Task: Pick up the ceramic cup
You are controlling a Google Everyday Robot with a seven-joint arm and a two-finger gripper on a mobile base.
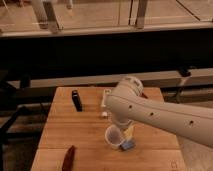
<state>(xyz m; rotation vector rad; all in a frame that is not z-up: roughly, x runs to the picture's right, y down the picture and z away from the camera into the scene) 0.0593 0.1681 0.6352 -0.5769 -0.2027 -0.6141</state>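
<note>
White arm [160, 114] reaches in from the right across the wooden table [80, 131]. Its rounded joint sits over the table's centre. The gripper [122, 124] hangs under that joint, mostly hidden by the arm, just above the cup [114, 136]. Its jaws are spread wide, with nothing pinched.

The cup stands upright on the table, front of centre, rim up and open side showing. A small blue object [128, 145] touches its right side, and a yellow item sits just behind that. Cannot tell what the yellow item is.

A black bar-shaped object [76, 100] lies at the table's back left. A white object [106, 97] lies near the back centre, partly covered by the arm. A dark red object [68, 157] lies at the front left edge, well apart from the cup.
</note>
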